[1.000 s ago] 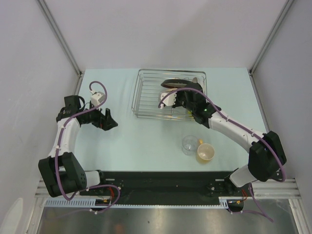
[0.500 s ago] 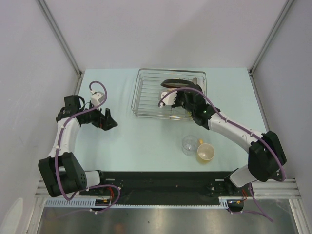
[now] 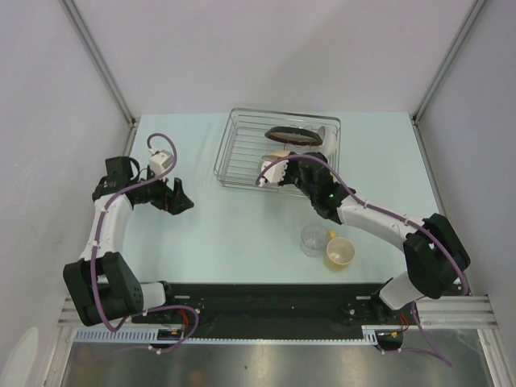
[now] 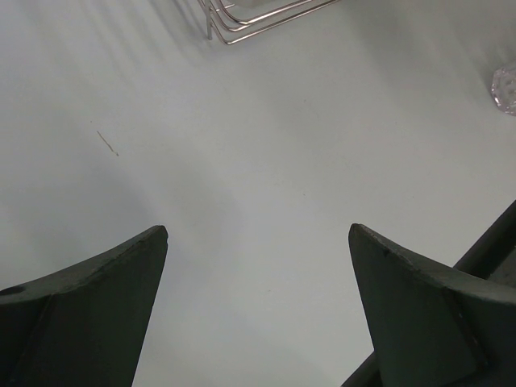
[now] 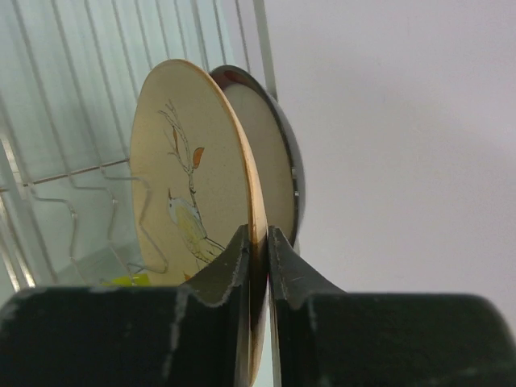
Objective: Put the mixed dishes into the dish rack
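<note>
The silver wire dish rack (image 3: 242, 157) stands at the back middle of the table. The dark-red-rimmed plate (image 3: 290, 134) stands on edge in it, with the white bowl (image 3: 329, 138) at the rack's back right. My right gripper (image 3: 284, 168) is over the rack, shut on the rim of the beige leaf-pattern plate (image 5: 181, 185), held upright right in front of the dark-rimmed plate (image 5: 278, 161). The clear glass (image 3: 313, 239) and the yellowish handled cup (image 3: 339, 252) stand on the table in front of the rack. My left gripper (image 3: 182, 201) is open and empty, left of the rack.
The rack wires and tines (image 5: 72, 185) lie under and to the left of the held plate. The left wrist view shows the rack's near corner (image 4: 258, 12) and the glass's edge (image 4: 506, 87). Grey walls close in the table on three sides.
My right gripper has moved slightly down with the leaf-pattern plate. The rack has shifted slightly left and skewed. The left arm has not moved.
</note>
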Robot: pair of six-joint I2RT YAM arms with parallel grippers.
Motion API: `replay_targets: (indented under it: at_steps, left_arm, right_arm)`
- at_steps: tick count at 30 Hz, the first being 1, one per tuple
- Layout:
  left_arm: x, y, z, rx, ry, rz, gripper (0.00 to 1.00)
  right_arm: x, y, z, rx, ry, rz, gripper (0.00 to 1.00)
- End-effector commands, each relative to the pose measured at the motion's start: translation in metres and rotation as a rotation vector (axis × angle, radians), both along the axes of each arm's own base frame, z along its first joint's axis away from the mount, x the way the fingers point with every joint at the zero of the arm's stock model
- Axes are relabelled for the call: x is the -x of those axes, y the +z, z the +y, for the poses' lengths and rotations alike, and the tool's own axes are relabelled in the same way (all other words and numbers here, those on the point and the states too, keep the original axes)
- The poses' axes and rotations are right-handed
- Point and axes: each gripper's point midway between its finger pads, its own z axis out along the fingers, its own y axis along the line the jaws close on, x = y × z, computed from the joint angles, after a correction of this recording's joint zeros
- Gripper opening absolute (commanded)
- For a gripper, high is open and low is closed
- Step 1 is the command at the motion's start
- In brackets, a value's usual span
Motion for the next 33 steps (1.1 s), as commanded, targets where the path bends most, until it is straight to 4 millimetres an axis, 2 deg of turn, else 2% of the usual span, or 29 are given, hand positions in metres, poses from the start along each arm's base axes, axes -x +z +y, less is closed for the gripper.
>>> replay_targets:
  at_steps: [1,5,12,13,14,15,22,23,25,27,30,31,33]
  left_arm:
    - [-0.012,0.019,0.003,-0.005,0.003,-0.063,1.0]
    - [-0.012,0.019,0.003,-0.003,0.001,-0.064,1.0]
    - [-0.01,0.019,0.003,-0.005,0.001,-0.068,1.0]
    - [-0.01,0.019,0.003,-0.008,0.003,-0.065,1.0]
    - [-0.01,0.019,0.003,-0.007,0.003,-0.065,1.0]
    - [-0.009,0.018,0.004,-0.009,0.004,-0.064,1.0]
    - [-0.009,0.019,0.005,-0.005,0.006,-0.065,1.0]
    - [-0.01,0.02,0.004,-0.005,0.004,-0.069,1.0]
    - [-0.01,0.022,0.004,-0.002,0.004,-0.072,1.0]
    - [-0.012,0.029,0.003,0.005,0.009,-0.086,1.0]
    - [-0.021,0.047,0.0,0.031,0.018,-0.13,1.0]
    - [-0.026,0.053,-0.004,0.029,0.013,-0.145,1.0]
    - [-0.042,0.072,-0.014,0.036,0.016,-0.19,1.0]
  right_arm:
    - [0.029,-0.106,-0.015,0.102,-0.035,0.319,0.16]
    - [0.029,-0.102,-0.016,0.073,-0.058,0.32,0.25]
    - [0.023,-0.08,-0.016,0.0,-0.081,0.266,0.3]
    - [0.022,-0.073,-0.016,-0.019,-0.091,0.252,0.48]
    - [0.021,-0.068,-0.017,-0.03,-0.095,0.24,0.84]
    - [0.021,-0.065,-0.017,-0.042,-0.095,0.233,1.0]
    - [0.023,-0.017,-0.019,-0.207,-0.111,0.169,1.0]
    - [0.026,0.002,-0.021,-0.255,-0.11,0.145,1.0]
    - [0.029,0.026,-0.021,-0.341,-0.112,0.119,1.0]
    - [0.034,0.063,-0.029,-0.488,-0.134,0.079,1.0]
    - [0.038,0.105,-0.051,-0.741,-0.183,0.064,1.0]
    - [0.032,0.111,-0.069,-0.807,-0.227,0.06,1.0]
    - [0.024,0.114,-0.086,-0.962,-0.319,0.12,1.0]
